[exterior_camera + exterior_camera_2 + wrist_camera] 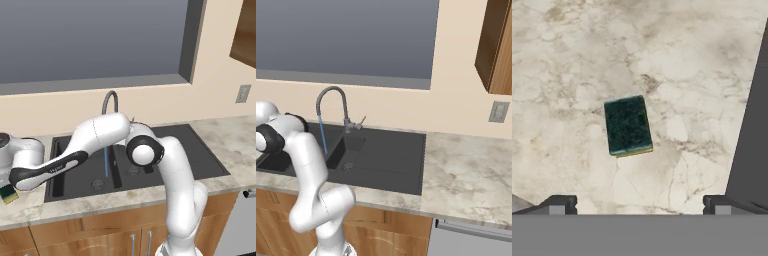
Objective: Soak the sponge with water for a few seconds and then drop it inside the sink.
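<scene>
1. Your gripper (pixel 636 204) is closest in the hand view, with its two dark fingers (pixel 559 204) spread wide and holding nothing.
2. You see the sponge (pixel 628 125) lying flat on the marble counter (pixel 572 60), green side up, apart from the fingers.
3. You can spot the sponge (pixel 8 193) near the counter's front edge, left of the sink (pixel 200 155), beside the arm's hand.
4. You see the water (pixel 106 162) running straight down from the faucet (pixel 110 100) into the sink's left basin.
</scene>
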You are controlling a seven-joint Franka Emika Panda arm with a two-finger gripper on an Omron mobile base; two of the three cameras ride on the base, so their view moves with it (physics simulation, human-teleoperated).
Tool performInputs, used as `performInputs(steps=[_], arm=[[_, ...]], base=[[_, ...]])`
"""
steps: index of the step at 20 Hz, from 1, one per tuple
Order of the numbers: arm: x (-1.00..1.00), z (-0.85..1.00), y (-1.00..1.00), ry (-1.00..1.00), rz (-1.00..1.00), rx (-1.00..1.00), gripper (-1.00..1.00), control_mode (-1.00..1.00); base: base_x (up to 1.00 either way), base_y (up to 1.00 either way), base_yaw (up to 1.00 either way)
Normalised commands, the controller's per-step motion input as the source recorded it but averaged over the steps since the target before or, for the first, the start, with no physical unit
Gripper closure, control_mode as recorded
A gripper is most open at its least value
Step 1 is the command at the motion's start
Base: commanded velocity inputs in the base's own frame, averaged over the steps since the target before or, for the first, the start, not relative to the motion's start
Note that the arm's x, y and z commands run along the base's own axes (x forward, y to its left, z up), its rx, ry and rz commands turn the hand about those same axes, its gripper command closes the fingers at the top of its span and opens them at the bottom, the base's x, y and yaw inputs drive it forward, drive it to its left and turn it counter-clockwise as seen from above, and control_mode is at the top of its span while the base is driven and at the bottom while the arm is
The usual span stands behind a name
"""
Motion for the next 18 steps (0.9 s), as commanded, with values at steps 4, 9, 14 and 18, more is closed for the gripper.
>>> performInputs(steps=[4,9,14,18], arm=[[0.23,-0.09,-0.15,0.05,0.03,0.25,-1.0,-1.0],[0.18,-0.13,-0.02,0.09,0.01,0.15,-1.0,-1.0],[0.15,-0.1,0.0,0.22,0.0,0.0,-1.0,-1.0],[0.08,0.0,0.0,0.27,0.0,-0.03,-1.0,-1.0]], base=[[0.0,0.0,0.0],[0.0,0.0,0.0],[0.0,0.0,0.0],[0.0,0.0,0.0]])
